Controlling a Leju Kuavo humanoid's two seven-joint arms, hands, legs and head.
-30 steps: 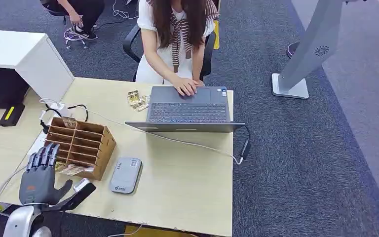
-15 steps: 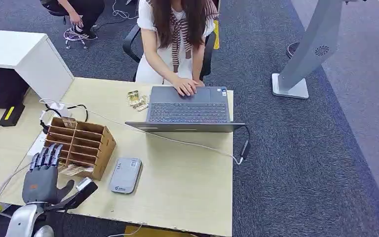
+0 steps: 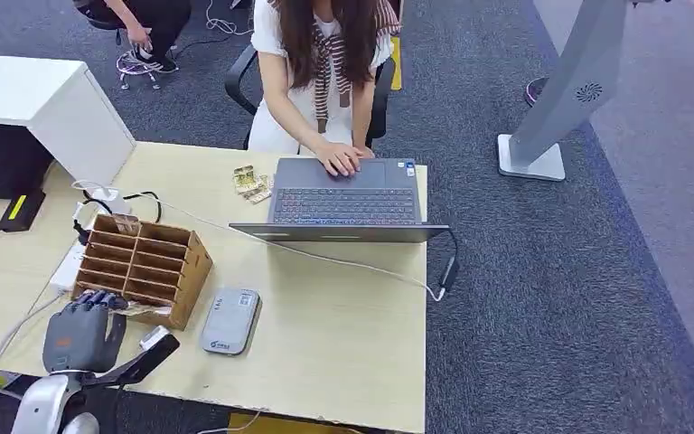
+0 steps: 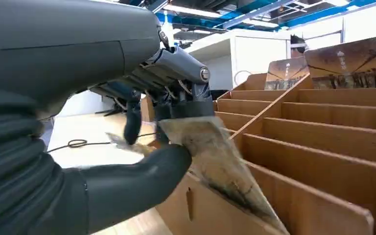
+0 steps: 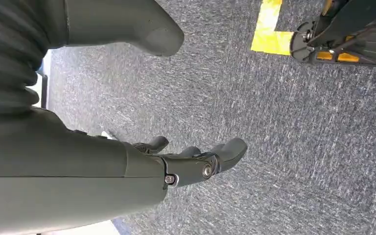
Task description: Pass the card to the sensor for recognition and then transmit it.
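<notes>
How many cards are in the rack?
3: two cards upright at the rack's back, one card at its front, pinched by the left hand. Others may be hidden.

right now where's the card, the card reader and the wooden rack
card [image 4: 215, 156]: left wrist view, its worn face.
card reader [image 3: 230, 320]: head view, grey top.
wooden rack [image 3: 158, 262]: head view, middle dividers.

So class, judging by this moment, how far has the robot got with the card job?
Early stage. Nothing looks finished yet. In hand: the left hand is closing its fingers on a card in the wooden rack. Left: lift it out, hold it to the grey reader, then pass it on. The right hand hangs empty.
</notes>
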